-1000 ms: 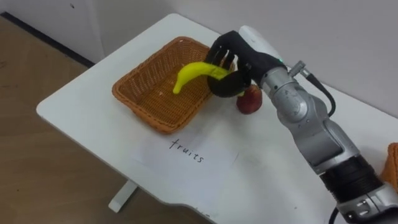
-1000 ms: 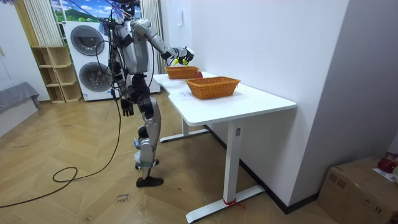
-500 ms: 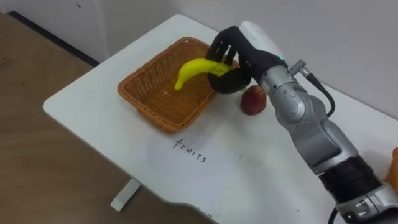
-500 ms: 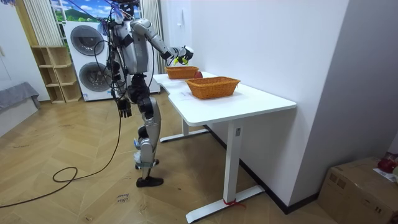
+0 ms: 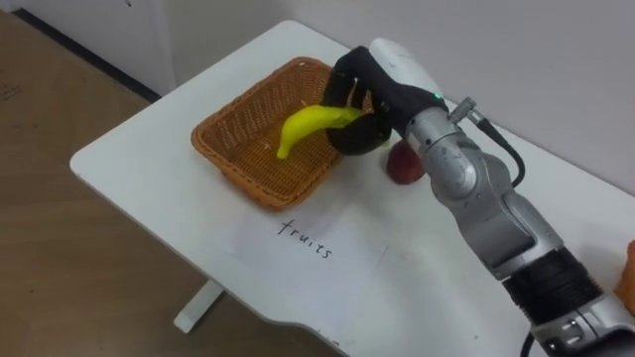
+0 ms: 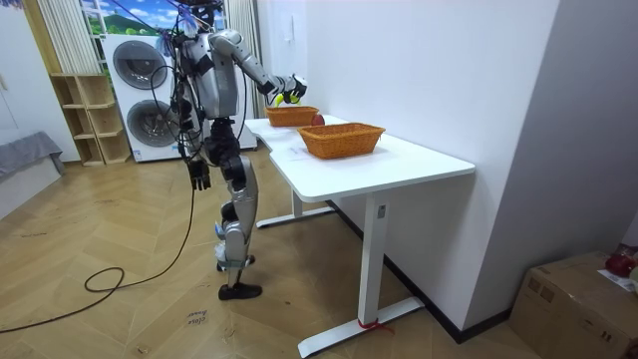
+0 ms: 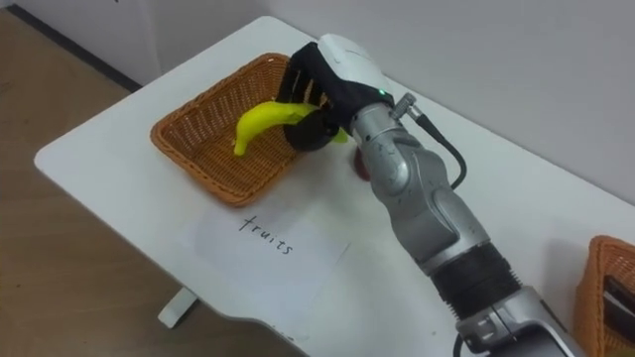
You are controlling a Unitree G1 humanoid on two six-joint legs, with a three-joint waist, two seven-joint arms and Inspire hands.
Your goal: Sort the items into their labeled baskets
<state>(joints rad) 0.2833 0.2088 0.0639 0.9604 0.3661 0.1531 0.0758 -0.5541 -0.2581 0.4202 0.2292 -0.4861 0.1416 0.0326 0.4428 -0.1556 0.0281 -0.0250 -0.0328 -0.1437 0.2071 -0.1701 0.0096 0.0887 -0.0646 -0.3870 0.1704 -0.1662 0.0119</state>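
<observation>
A yellow banana (image 5: 310, 127) (image 7: 260, 121) hangs over the wicker fruit basket (image 5: 243, 149) (image 7: 198, 144), gripped at its stem end by my right hand (image 5: 359, 99) (image 7: 316, 84). The basket's floor looks bare beneath it. A red apple (image 5: 404, 167) lies on the white table (image 5: 149, 169) just right of the basket, partly hidden behind my wrist. A paper sheet (image 5: 303, 241) marked for fruits lies in front of the basket. In the room view my left hand (image 6: 199, 175) hangs by my side, and my right hand (image 6: 287, 90) reaches over the far basket (image 6: 291, 116).
A second wicker basket (image 7: 610, 288) (image 6: 342, 139) sits at the table's right end. The table's front edge and left corner are close to the fruit basket, with wooden floor (image 5: 60, 268) below. A white wall (image 5: 556, 59) runs behind the table.
My right hand has carried the banana slightly lower and further left over the basket. The apple is more hidden behind my wrist now.
</observation>
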